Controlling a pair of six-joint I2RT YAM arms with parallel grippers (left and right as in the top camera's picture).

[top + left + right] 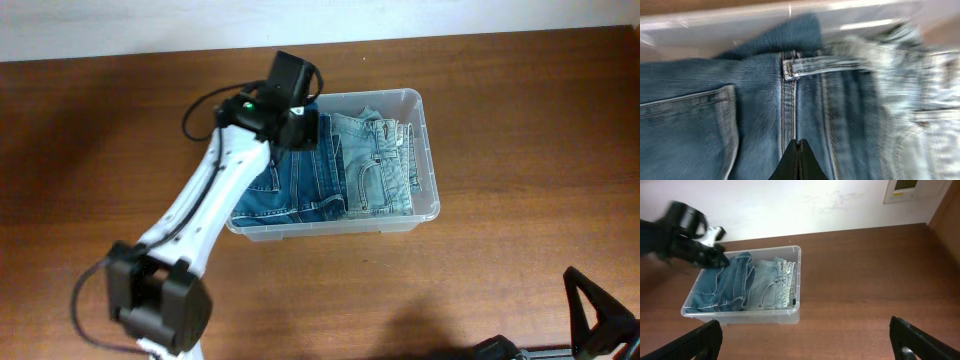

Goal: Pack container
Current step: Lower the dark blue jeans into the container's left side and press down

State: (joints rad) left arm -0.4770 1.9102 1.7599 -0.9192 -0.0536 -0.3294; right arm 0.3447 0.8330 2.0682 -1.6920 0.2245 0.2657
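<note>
Denim fills the container (427, 130), a clear tub on the wooden table (520, 120) toward its far edge: two pairs in all, the dark jeans (300, 185) and the pale jeans (378, 165), side by side. The left gripper (798, 161) presses its jaws together on the dark pair's seam (whether cloth is pinched cannot be told). The right gripper (804, 327) stands wide, holding nothing. A wall panel (904, 187) carries a yellowish label, too small to read.

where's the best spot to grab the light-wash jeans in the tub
Probably pinch the fabric near the front pocket of the light-wash jeans, coming straight down: they lie folded flat inside the clear container, so its walls block any side approach.
</note>
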